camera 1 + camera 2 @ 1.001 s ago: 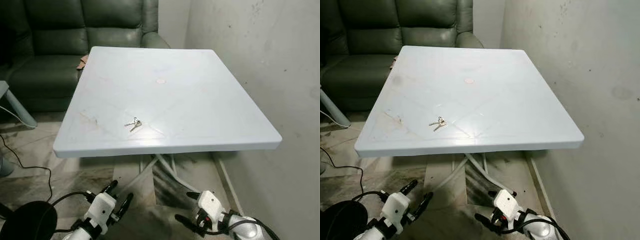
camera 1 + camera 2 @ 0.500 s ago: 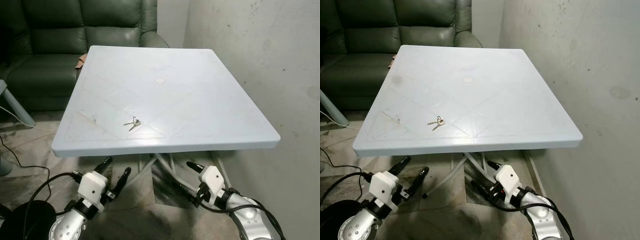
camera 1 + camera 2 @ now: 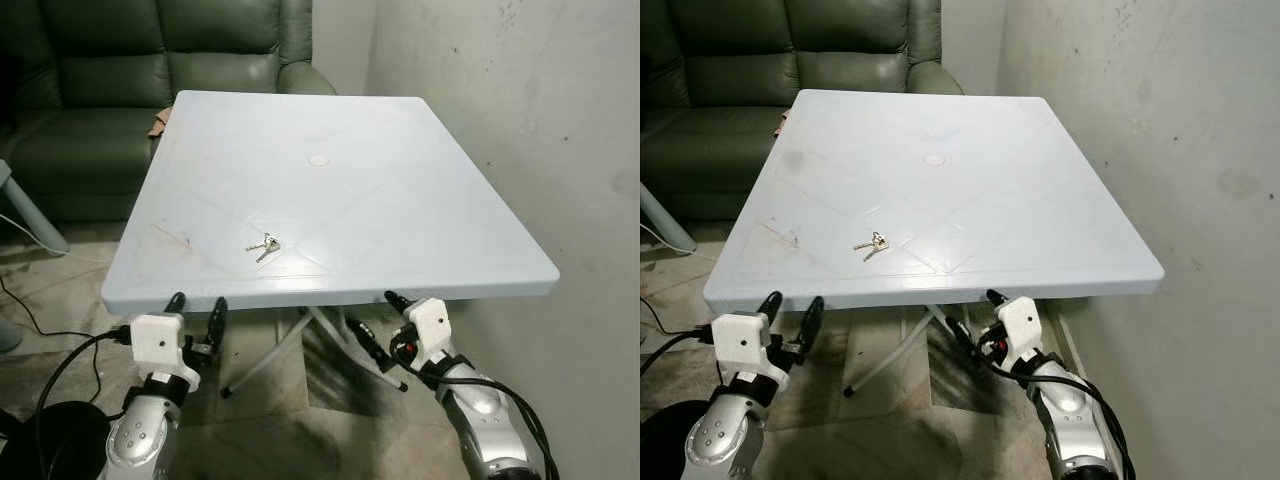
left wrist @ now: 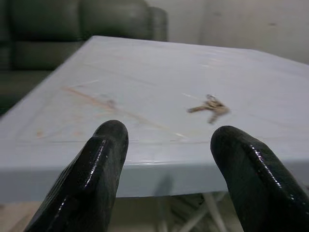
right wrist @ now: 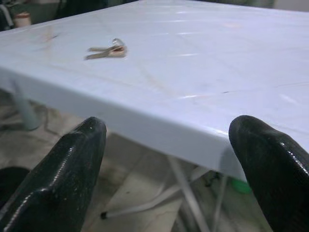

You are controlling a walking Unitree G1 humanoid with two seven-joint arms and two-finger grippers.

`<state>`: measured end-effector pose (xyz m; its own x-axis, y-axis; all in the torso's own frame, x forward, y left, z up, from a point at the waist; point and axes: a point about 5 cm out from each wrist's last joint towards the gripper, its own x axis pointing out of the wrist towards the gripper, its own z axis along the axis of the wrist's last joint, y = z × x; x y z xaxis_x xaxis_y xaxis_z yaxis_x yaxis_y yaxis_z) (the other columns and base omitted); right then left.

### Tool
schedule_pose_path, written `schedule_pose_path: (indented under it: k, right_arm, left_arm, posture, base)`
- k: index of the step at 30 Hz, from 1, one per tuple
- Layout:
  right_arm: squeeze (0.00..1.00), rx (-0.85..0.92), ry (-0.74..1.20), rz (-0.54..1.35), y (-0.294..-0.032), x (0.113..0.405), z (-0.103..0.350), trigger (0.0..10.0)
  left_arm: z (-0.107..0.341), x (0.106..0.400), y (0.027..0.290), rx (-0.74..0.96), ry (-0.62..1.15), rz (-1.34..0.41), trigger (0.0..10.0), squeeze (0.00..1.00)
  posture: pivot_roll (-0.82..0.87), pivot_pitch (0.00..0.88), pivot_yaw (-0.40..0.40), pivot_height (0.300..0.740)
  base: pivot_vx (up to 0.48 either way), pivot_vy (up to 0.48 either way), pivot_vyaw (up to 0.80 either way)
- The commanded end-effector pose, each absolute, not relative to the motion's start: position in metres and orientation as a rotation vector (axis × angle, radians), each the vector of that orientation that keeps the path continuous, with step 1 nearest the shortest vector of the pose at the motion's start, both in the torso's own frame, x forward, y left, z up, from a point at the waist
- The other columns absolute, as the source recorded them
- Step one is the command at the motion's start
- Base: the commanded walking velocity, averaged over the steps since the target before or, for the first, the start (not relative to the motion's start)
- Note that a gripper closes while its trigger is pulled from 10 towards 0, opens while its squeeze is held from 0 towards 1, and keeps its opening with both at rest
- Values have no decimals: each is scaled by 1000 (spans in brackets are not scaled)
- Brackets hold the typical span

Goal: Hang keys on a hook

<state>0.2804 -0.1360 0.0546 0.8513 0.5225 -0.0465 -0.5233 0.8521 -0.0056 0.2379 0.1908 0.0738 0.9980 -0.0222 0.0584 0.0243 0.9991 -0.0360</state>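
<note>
A small bunch of keys [image 3: 264, 245] lies flat on the pale blue square table [image 3: 420, 200], near its front edge and left of centre. My left gripper [image 3: 199, 302] is open just above and in front of that edge, to the left of the keys. My right gripper [image 3: 372, 312] is also open, just above and in front of the front edge, to the right of the keys. In the left wrist view the keys [image 4: 210, 106] sit beyond the open fingers [image 4: 104, 159]. The right wrist view has the keys [image 5: 107, 50] far across the tabletop. No hook can be seen.
A dark green sofa [image 3: 100, 80] stands behind the table. A bare plaster wall [image 3: 520, 100] runs close along the right side. White folding legs [image 3: 270, 350] cross under the table. A black cable [image 3: 40, 330] and a round black object [image 3: 50, 440] lie on the floor at left.
Both arms have risen from just below the tabletop's height to just above it, at the table's front edge. The keys have not moved.
</note>
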Motion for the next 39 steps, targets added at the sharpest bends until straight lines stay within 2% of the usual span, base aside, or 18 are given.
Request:
schedule_pose_path:
  k: [1,10,13,29,39]
  right_arm:
    - [0,-15,28,516,-138,285,60,10000]
    - [0,-21,39,464,-142,286,60,10000]
    - [0,-26,40,433,-144,286,59,10000]
    - [0,-4,22,407,-144,290,64,10000]
    - [0,30,-38,389,-145,296,83,10000]
  left_arm:
    - [78,240,193,-48,-62,7,10000,0]
    - [77,240,199,-87,-37,39,10000,0]
    - [80,245,212,-98,-50,96,10000,0]
    - [83,244,215,-112,-48,95,10000,0]
    - [83,242,216,-120,-49,116,10000,0]
  posture:
    - [-53,0,-45,732]
    - [-52,0,-42,732]
    - [-52,0,-43,732]
    - [-48,0,-48,732]
    - [-55,0,-51,732]
  base:
    - [0,0,0]
    - [0,0,0]
    - [0,0,0]
    - [0,0,0]
    - [0,298,0]
